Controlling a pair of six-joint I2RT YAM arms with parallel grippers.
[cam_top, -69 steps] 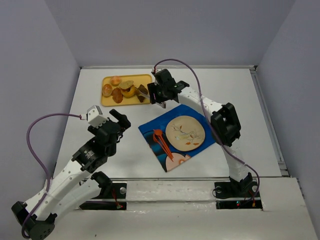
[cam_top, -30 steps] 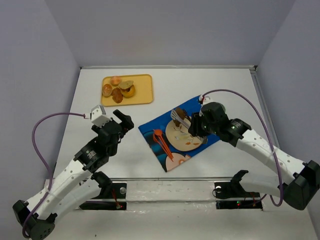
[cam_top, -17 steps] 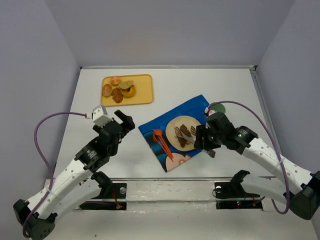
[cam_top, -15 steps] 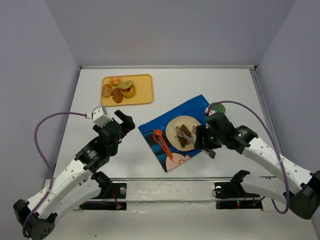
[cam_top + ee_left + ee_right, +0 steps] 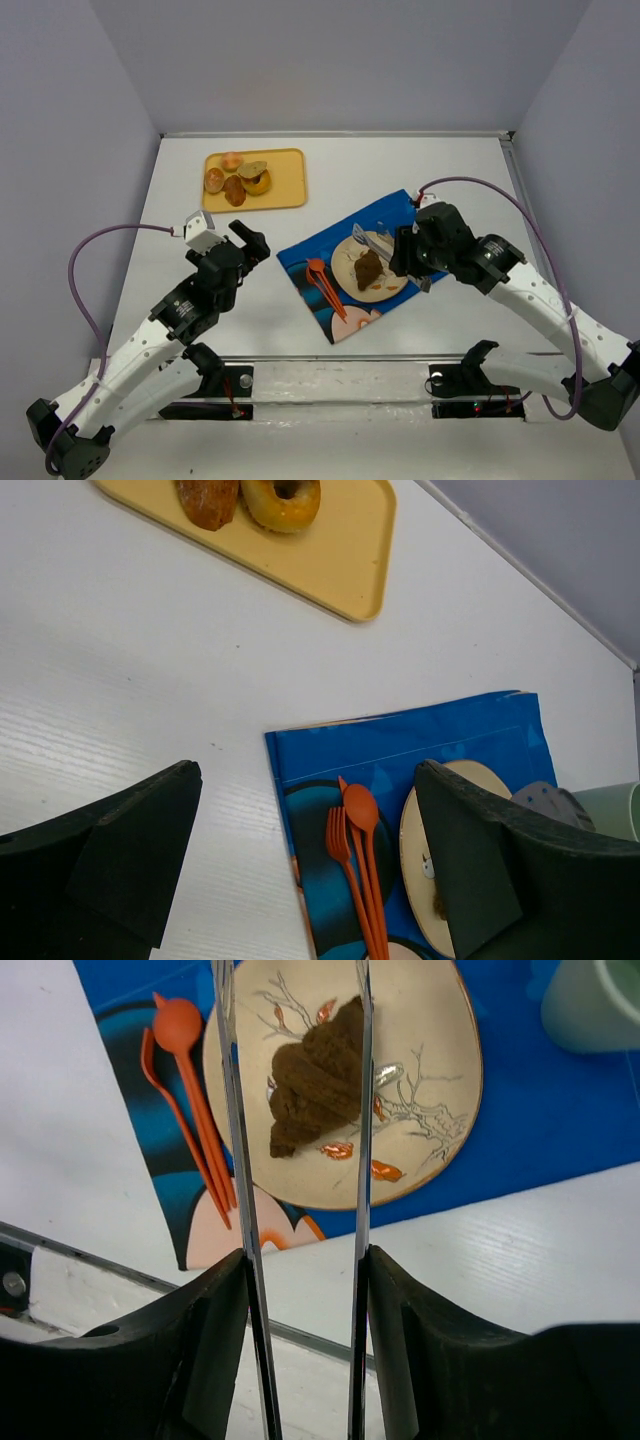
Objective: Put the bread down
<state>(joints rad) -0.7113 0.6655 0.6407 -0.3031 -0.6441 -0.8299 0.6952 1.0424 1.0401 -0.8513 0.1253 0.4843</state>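
A dark brown piece of bread (image 5: 367, 268) lies on the round beige plate (image 5: 392, 287), near its middle. In the right wrist view the bread (image 5: 320, 1070) sits free on the plate (image 5: 430, 1110), seen between two thin metal tong blades held in my right fingers. My right gripper (image 5: 405, 258) hovers over the plate's right side, part open (image 5: 300, 1260) and holding only the tongs. My left gripper (image 5: 245, 240) is open and empty (image 5: 305, 810) over bare table left of the mat.
The plate rests on a blue picture mat (image 5: 310, 255) with an orange fork and spoon (image 5: 322, 283) on its left. A yellow tray (image 5: 290, 190) with several pastries stands at the back left. A pale green cup (image 5: 600, 1000) stands by the plate's far side.
My right arm carried the bread from the yellow tray to the plate. The tongs have let go and lifted, leaving the bread on the plate. The left arm barely moved.
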